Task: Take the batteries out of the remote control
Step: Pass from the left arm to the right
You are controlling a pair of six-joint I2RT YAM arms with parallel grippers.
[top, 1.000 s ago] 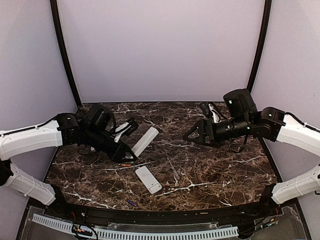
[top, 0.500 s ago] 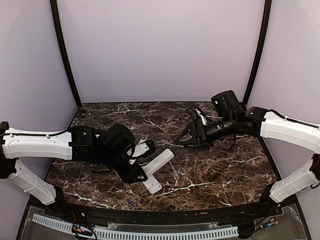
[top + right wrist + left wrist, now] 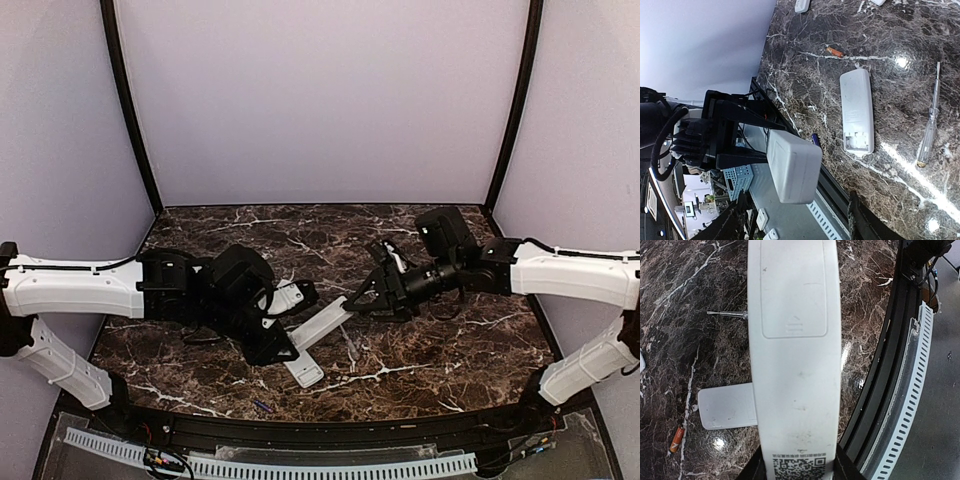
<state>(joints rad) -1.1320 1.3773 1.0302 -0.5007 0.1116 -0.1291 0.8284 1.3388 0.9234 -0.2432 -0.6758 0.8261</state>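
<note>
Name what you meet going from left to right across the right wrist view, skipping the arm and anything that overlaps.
held remote → orange battery → second remote, lying flat → screwdriver

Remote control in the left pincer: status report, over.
Left pincer shut on white remote, battery cover on. Right pincer open at its far end. Second remote and screwdriver on table.
</note>
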